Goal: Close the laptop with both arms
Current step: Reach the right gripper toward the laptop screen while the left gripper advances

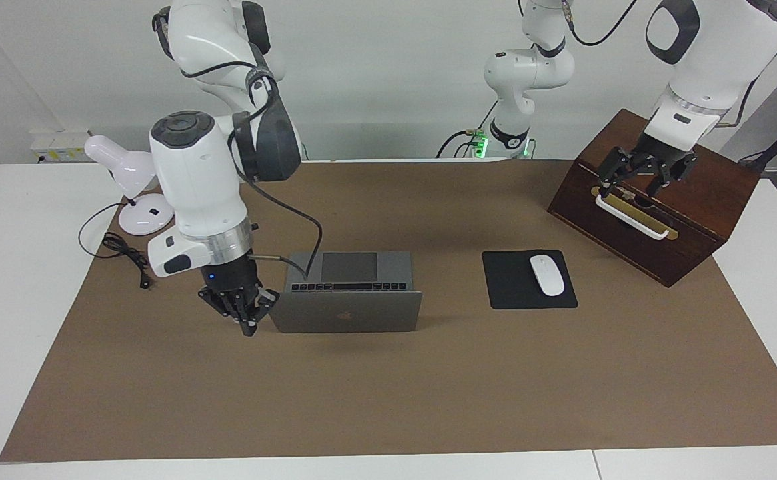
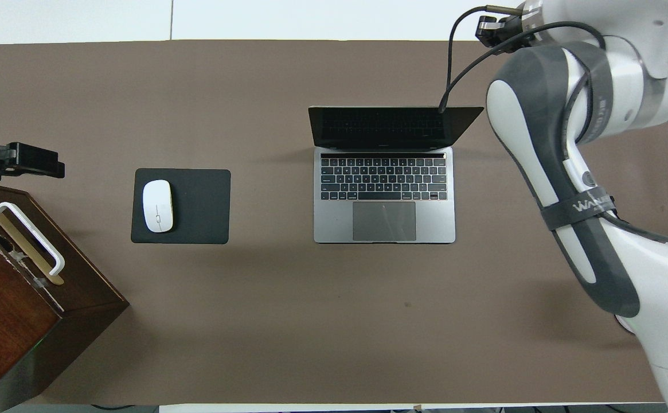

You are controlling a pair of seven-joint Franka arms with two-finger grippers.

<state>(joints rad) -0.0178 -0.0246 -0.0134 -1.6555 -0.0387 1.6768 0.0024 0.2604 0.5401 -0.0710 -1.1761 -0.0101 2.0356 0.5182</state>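
The silver-grey laptop (image 1: pixel 348 313) stands open in the middle of the brown mat, its lid with the dark logo upright; the black keys and the trackpad show in the overhead view (image 2: pixel 384 195). My right gripper (image 1: pixel 247 319) is shut and points down, well above the mat just beside the lid's corner at the right arm's end; whether it touches the lid I cannot tell. My left gripper (image 1: pixel 640 180) is open, right above the white handle (image 1: pixel 631 217) of a brown wooden box (image 1: pixel 695 207), holding nothing.
A black mouse pad (image 1: pixel 511 293) with a white mouse (image 1: pixel 547 275) lies between the laptop and the box. A white desk lamp (image 1: pixel 125 177) with a black cord (image 1: pixel 118 250) stands at the right arm's end, by the mat's edge.
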